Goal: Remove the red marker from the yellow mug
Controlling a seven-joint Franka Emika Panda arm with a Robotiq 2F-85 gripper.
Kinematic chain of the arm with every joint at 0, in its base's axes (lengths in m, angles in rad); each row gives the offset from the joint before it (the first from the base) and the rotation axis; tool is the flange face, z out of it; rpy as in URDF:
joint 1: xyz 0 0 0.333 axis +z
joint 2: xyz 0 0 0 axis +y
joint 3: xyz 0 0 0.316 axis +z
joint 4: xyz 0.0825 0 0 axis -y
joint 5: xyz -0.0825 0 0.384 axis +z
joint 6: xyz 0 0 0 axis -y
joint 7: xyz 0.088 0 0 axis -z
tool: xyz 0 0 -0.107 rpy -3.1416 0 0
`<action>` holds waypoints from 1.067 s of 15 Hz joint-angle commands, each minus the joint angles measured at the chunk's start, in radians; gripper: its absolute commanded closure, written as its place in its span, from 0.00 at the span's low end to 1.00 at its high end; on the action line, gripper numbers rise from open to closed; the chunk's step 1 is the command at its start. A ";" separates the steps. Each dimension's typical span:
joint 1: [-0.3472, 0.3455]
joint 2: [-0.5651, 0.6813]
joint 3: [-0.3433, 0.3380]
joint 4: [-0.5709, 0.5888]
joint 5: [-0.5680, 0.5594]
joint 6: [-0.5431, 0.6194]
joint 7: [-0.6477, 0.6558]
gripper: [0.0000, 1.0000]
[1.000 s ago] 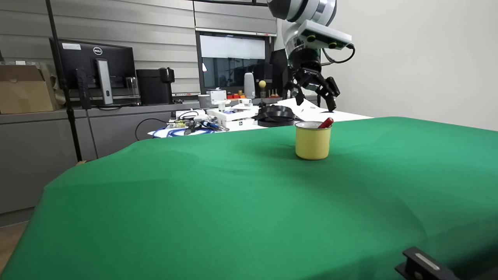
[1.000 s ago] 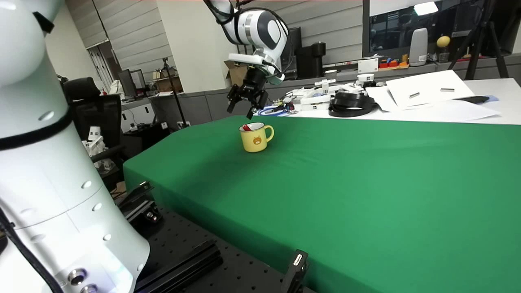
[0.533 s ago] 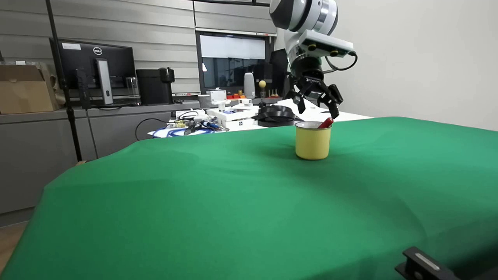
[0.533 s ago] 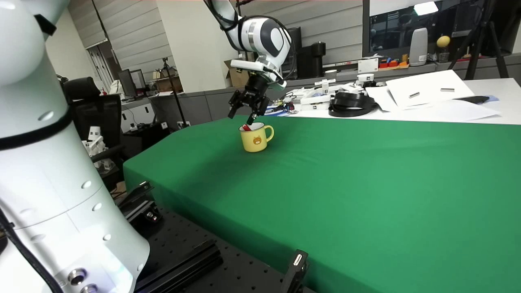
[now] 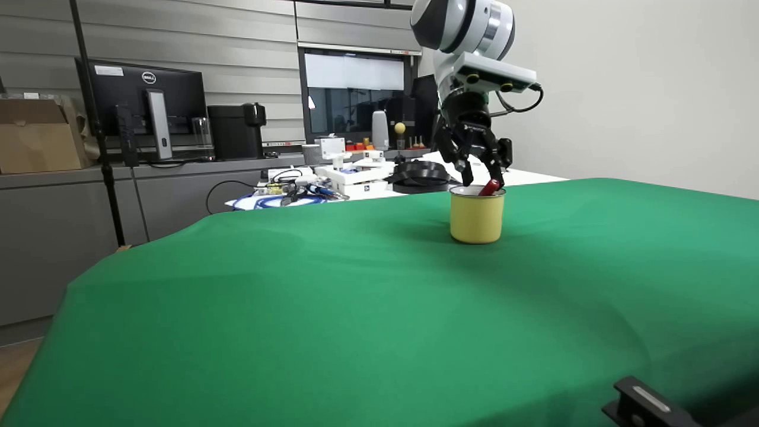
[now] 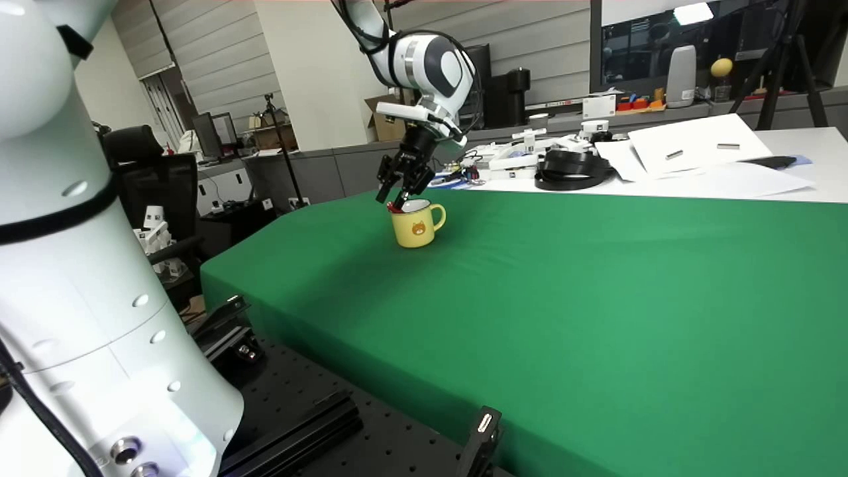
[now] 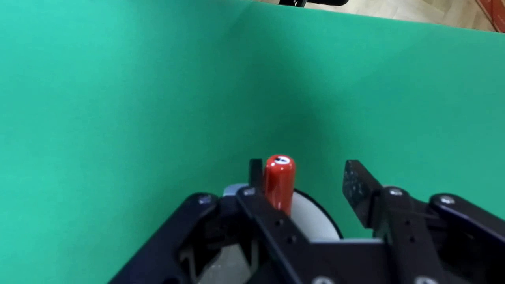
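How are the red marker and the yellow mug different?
The marker is red, while the mug is yellow outside. The marker is thin; the mug is much wider. The marker leans, poking out of the mug, which stands upright on the green cloth. Both are round like tubes.

Red marker [image 7: 280, 179], tilted, inside upright yellow mug [image 5: 477, 220]

Red marker [image 7: 279, 181], orange-printed yellow mug [image 6: 412, 228], green cloth [image 6: 596, 298]
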 commanded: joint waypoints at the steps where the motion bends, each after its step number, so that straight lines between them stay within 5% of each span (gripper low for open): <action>1: -0.003 -0.001 0.000 0.009 0.015 0.002 0.035 0.75; 5: -0.003 -0.001 -0.001 0.010 0.017 0.002 0.044 0.99; 16: -0.005 -0.180 0.003 0.024 0.035 -0.091 0.056 0.95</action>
